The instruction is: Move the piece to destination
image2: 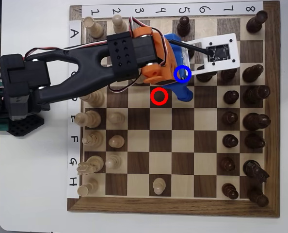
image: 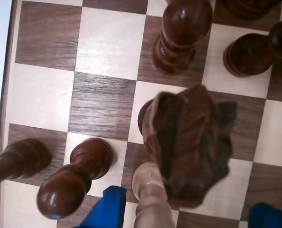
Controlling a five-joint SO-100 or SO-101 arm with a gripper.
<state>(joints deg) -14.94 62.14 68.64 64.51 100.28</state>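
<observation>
In the wrist view the pale cream pawn (image: 149,199) sits at the bottom edge, over the dark destination square (image: 131,164). It is between my blue fingers: the left one (image: 108,209) is close beside it, the right one (image: 269,216) is far off. My gripper (image: 188,213) is open. I cannot tell whether the pawn rests on the board. A dark knight (image: 188,142) looms just behind it. In the overhead view my gripper (image2: 181,73) covers the blue-ringed square and hides the pawn.
Dark pawns stand close on the left (image: 60,194) (image: 17,161) and ahead (image: 179,33) in the wrist view. The red-ringed square (image2: 159,96) holds no piece. Pale pieces line the board's left side (image2: 93,119), dark ones the right (image2: 253,119). A lone pale pawn (image2: 159,185) stands near the bottom.
</observation>
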